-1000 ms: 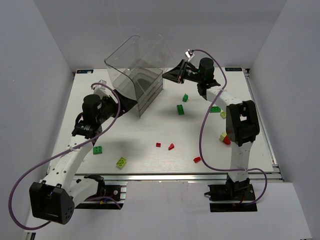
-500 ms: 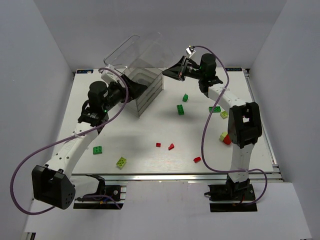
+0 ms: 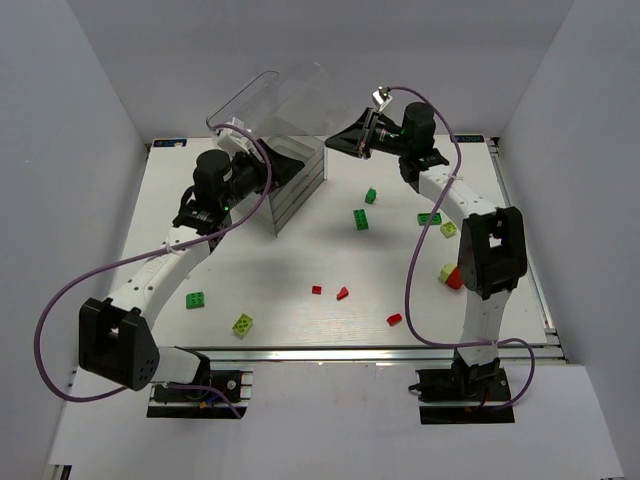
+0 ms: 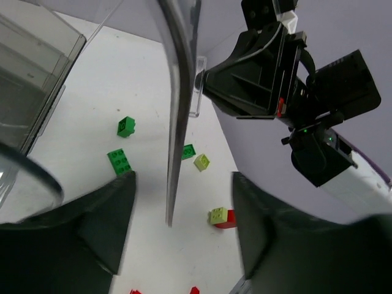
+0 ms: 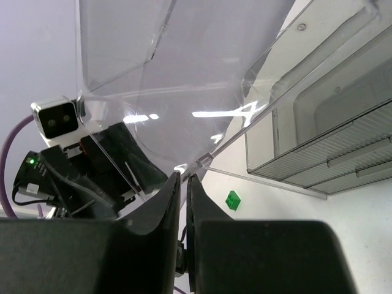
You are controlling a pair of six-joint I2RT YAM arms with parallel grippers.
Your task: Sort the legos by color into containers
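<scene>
The box [image 3: 296,178] stands at the far side of the table [image 3: 280,270], its clear lid [image 3: 285,95] tipped up above the drawers. Both grippers are at it. The right gripper [image 3: 345,143] meets the lid's right corner with its fingers [image 5: 164,205] drawn to a thin slit, and looks to be pinching the plastic there. The left gripper [image 4: 179,184] is spread wide, 1 finger on each side of the lid's edge. That edge runs lengthwise down the gap, apart from both fingers, so closing would probably be enough to take it.

No legos [image 3: 360,219] show in a drawer. About 11 lie loose on the table, all nearer the arm bases than the grippers are. 2 dark green ones sit just right of the box. A green and a yellow-green one lie near the left arm's side. Sorting itself seems not yet begun.
</scene>
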